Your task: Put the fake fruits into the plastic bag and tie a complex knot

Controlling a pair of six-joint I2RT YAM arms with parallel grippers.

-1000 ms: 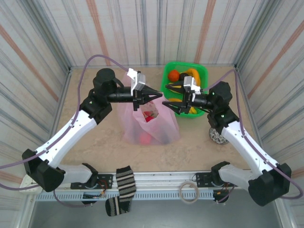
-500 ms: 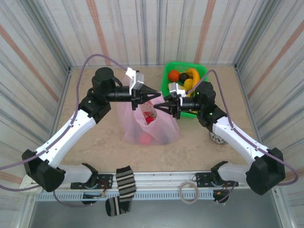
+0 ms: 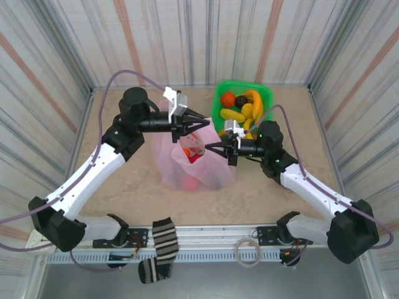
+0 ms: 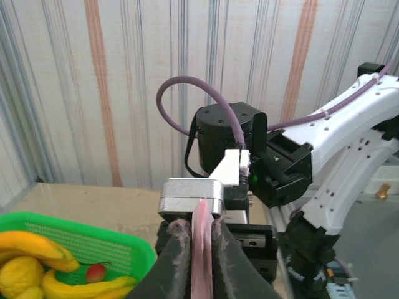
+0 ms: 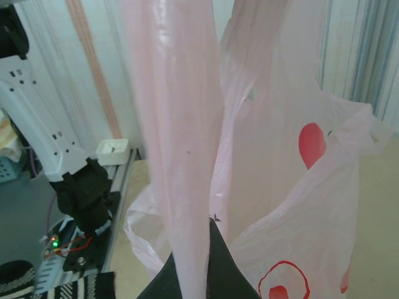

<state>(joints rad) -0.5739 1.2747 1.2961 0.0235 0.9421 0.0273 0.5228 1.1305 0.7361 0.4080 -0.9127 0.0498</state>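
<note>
The pink plastic bag (image 3: 206,171) stands in the middle of the table with red fake fruits (image 3: 191,182) inside. My left gripper (image 3: 202,123) holds one strap handle up; in the left wrist view a pink strap (image 4: 201,261) is pinched between its fingers (image 4: 176,249). My right gripper (image 3: 209,147) is shut on another strap (image 5: 181,156) just below and right of the left one. More fake fruits, bananas (image 3: 252,99), an orange ball (image 3: 228,99) and a dark one (image 3: 240,101), lie in the green basket (image 3: 267,94). The knot is out of view.
A striped sock (image 3: 163,240) and a tape roll (image 3: 248,251) lie on the front rail. A small patterned ball (image 3: 285,177) sits on the table under my right arm. Striped walls close in three sides.
My right gripper has swung left from the green basket to the bag and shut on a strap. The left gripper has kept its hold on the handle, hardly moving.
</note>
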